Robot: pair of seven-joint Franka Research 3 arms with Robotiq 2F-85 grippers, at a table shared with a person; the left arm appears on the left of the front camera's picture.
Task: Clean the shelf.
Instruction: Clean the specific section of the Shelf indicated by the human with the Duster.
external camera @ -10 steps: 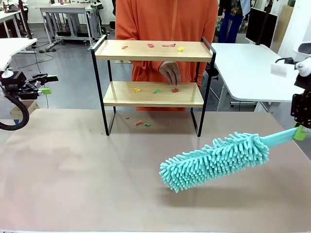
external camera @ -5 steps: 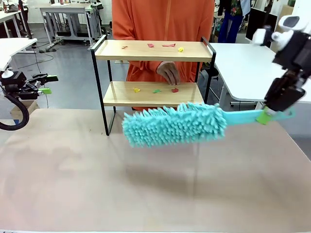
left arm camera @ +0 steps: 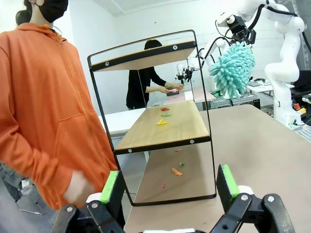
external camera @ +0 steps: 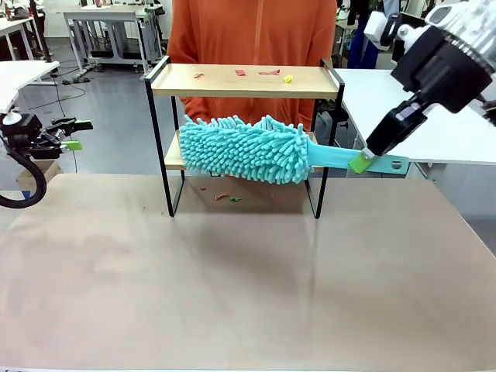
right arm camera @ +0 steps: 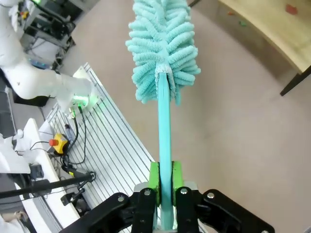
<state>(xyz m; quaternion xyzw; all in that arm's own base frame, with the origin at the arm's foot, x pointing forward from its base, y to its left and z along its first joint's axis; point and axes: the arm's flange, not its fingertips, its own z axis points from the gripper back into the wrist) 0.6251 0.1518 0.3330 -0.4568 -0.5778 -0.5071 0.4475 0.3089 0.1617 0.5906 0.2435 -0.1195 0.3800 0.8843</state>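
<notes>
The shelf [external camera: 232,84] stands at the table's far side; in the left wrist view the shelf [left arm camera: 167,128] is seen end-on. Small coloured scraps [external camera: 269,72] lie on its top board, and more scraps [left arm camera: 161,122] lie on the lower board. My right gripper [external camera: 361,163] is shut on the handle of a teal fluffy duster [external camera: 244,147], held level in front of the lower tier, on my side of the rack. The right wrist view looks down the duster [right arm camera: 163,48] from the right gripper [right arm camera: 165,182]. My left gripper [external camera: 74,133] waits open at the far left, its left gripper [left arm camera: 168,183] holding nothing.
A person in an orange hoodie [external camera: 248,31] stands right behind the shelf. A few scraps [external camera: 227,197] lie on the brown table [external camera: 232,287] under the rack. White tables [external camera: 403,108] stand to the right and far left.
My right arm has swung the duster up and leftward, from low over the table to in front of the shelf's lower tier. The person's hand at the lower board is now hidden. Left arm unmoved.
</notes>
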